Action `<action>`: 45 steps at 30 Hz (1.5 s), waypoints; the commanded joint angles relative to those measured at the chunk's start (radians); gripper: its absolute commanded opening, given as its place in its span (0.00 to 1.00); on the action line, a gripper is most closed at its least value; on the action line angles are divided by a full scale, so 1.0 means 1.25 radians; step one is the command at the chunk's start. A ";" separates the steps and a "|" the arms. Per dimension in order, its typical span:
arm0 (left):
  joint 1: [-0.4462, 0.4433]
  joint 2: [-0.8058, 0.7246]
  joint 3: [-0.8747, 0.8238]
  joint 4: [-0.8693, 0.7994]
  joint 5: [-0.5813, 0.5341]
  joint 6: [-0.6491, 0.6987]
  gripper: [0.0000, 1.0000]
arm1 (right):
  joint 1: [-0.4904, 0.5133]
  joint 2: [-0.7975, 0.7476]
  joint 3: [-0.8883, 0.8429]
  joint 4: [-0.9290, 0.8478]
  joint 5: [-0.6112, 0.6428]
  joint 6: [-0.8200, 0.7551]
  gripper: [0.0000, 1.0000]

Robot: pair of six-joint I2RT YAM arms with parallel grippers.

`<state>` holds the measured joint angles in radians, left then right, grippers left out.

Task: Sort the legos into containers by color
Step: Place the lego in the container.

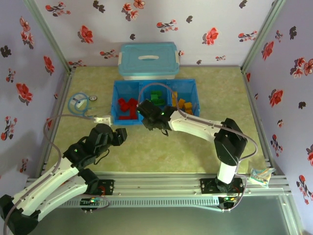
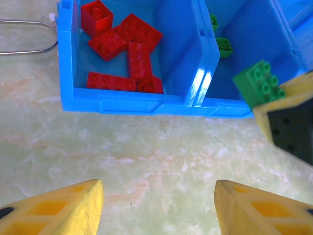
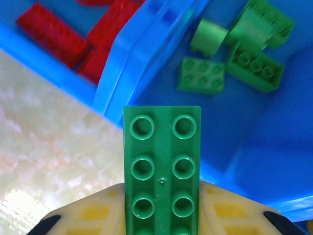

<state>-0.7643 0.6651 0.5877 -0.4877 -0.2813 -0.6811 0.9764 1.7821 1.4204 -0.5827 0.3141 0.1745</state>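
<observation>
A long green brick (image 3: 161, 171) is closest to the camera, and your right jaws pinch it tight from both sides. Its front end hangs just over the near wall of the blue tray (image 3: 254, 161), right by the divider (image 3: 142, 58) between two compartments. On one side of that divider lie the red bricks (image 3: 54, 36). On the other lie the green bricks (image 3: 254, 68), in the middle compartment. This one belongs there, I think. The orange bricks (image 1: 185, 105) sit in the third compartment.

Do not let go yet. From here the brick could tip onto the bench (image 3: 44, 147) or slide in with the reds. Carry it farther in and away from the divider, until the whole brick is above the green pile. Open slowly so it does not bounce.

Your left jaws are spread wide and hold nothing. They hang over the bare bench just in front of the tray. Leave them there so the arms do not bump.
</observation>
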 commanded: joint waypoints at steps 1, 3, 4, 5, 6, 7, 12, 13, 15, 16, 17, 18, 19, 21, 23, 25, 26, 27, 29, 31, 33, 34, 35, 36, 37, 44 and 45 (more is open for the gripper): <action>-0.005 -0.012 0.005 -0.013 -0.022 0.009 0.61 | -0.029 -0.012 0.053 -0.043 0.026 -0.031 0.24; -0.005 -0.015 0.007 -0.018 -0.025 0.013 0.61 | -0.050 -0.004 0.079 -0.047 0.021 -0.036 0.25; -0.005 -0.015 0.008 -0.022 -0.027 0.015 0.61 | -0.062 0.002 0.093 -0.050 -0.001 -0.038 0.25; -0.005 -0.017 0.007 -0.025 -0.030 0.015 0.61 | -0.074 0.008 0.108 -0.055 -0.011 -0.038 0.25; -0.005 -0.017 0.008 -0.028 -0.033 0.015 0.61 | -0.087 0.017 0.124 -0.060 -0.021 -0.038 0.26; -0.005 -0.018 0.008 -0.031 -0.036 0.015 0.61 | -0.101 0.027 0.142 -0.069 -0.030 -0.037 0.26; -0.006 -0.025 0.013 -0.051 -0.046 0.014 0.61 | -0.146 0.088 0.224 -0.094 -0.063 -0.032 0.28; -0.006 -0.030 0.013 -0.057 -0.050 0.014 0.61 | -0.155 0.105 0.244 -0.102 -0.067 -0.029 0.29; -0.006 -0.039 0.011 -0.065 -0.056 0.012 0.61 | -0.165 0.133 0.277 -0.118 -0.061 -0.022 0.31; -0.006 -0.045 0.009 -0.067 -0.057 0.011 0.61 | -0.168 0.147 0.296 -0.129 -0.060 -0.019 0.32; -0.006 -0.050 0.008 -0.070 -0.060 0.010 0.61 | -0.170 0.157 0.310 -0.139 -0.061 -0.018 0.32; -0.006 -0.054 0.008 -0.073 -0.062 0.010 0.61 | -0.170 0.164 0.320 -0.145 -0.059 -0.018 0.34; -0.006 -0.058 0.007 -0.077 -0.065 0.010 0.61 | -0.170 0.165 0.324 -0.145 -0.062 -0.014 0.42; -0.006 -0.062 0.006 -0.082 -0.069 0.009 0.61 | -0.170 0.158 0.317 -0.138 -0.072 -0.009 0.66; -0.006 -0.064 0.007 -0.085 -0.072 0.010 0.61 | -0.168 0.137 0.291 -0.115 -0.080 -0.004 0.73; -0.006 -0.064 0.006 -0.084 -0.075 0.013 0.61 | -0.168 0.112 0.261 -0.096 -0.082 0.000 0.74; -0.006 -0.064 0.007 -0.082 -0.076 0.014 0.61 | -0.168 0.103 0.249 -0.092 -0.081 0.001 0.74; -0.006 -0.063 0.006 -0.080 -0.078 0.018 0.61 | -0.168 0.091 0.236 -0.087 -0.081 0.003 0.74; -0.006 -0.063 0.006 -0.076 -0.082 0.021 0.62 | -0.168 0.068 0.207 -0.075 -0.081 0.003 0.75; -0.006 -0.063 0.008 -0.072 -0.090 0.026 0.62 | -0.168 0.041 0.173 -0.059 -0.077 0.002 0.76; -0.006 -0.061 0.011 -0.070 -0.099 0.033 0.63 | -0.168 0.014 0.142 -0.041 -0.072 0.002 0.77; -0.006 -0.060 0.013 -0.070 -0.106 0.036 0.64 | -0.168 -0.001 0.126 -0.029 -0.068 0.002 0.77; -0.006 -0.059 0.016 -0.071 -0.115 0.037 0.65 | -0.168 -0.015 0.112 -0.020 -0.062 0.002 0.78; -0.006 -0.058 0.018 -0.071 -0.123 0.040 0.65 | -0.168 -0.029 0.096 -0.011 -0.058 0.001 0.79; -0.006 -0.058 0.020 -0.071 -0.128 0.042 0.66 | -0.168 -0.044 0.082 -0.003 -0.051 0.002 0.79; -0.006 -0.039 0.041 -0.068 -0.176 0.070 0.73 | -0.168 -0.155 -0.019 0.063 0.066 0.014 0.99; -0.006 -0.033 0.047 -0.069 -0.185 0.073 0.75 | -0.169 -0.174 -0.041 0.075 0.083 0.013 0.99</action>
<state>-0.7670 0.6128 0.6022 -0.5625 -0.4477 -0.6231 0.7639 1.6268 1.4132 -0.5545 0.3130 0.1688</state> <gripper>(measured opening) 0.739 0.991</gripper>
